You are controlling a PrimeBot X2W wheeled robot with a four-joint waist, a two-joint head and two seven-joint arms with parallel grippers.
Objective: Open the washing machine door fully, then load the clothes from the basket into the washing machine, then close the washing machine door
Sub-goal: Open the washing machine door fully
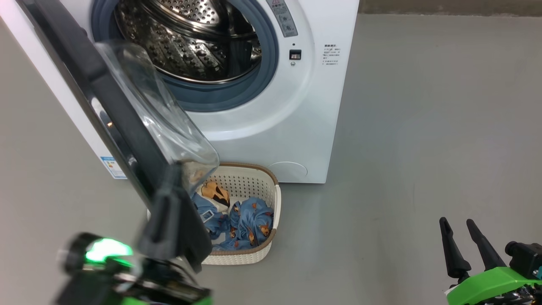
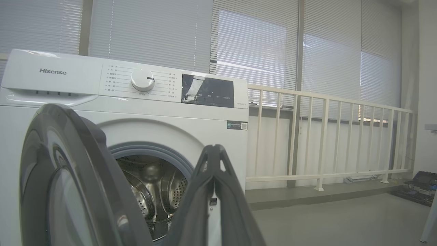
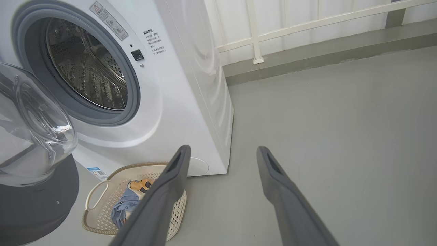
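The white washing machine [image 1: 275,127] stands with its steel drum [image 1: 190,38] exposed. The washing machine door [image 1: 106,106], black-rimmed with a clear glass bowl [image 1: 169,127], swings out toward me at the left and overhangs the basket [image 1: 271,186]. That cream basket sits on the floor before the machine, with the blue printed clothes [image 1: 250,224] inside. My left gripper [image 1: 169,190] is shut beside the door's lower edge. In the left wrist view its fingertips [image 2: 213,150] meet with nothing between them, just right of the door [image 2: 68,164]. My right gripper [image 1: 461,237] hangs open at the lower right, empty [image 3: 223,150].
Bare grey floor [image 1: 423,148] spreads to the right of the machine. A white railing [image 2: 324,136] and window blinds stand behind it. A dark case [image 2: 421,184] lies on the floor at the far right.
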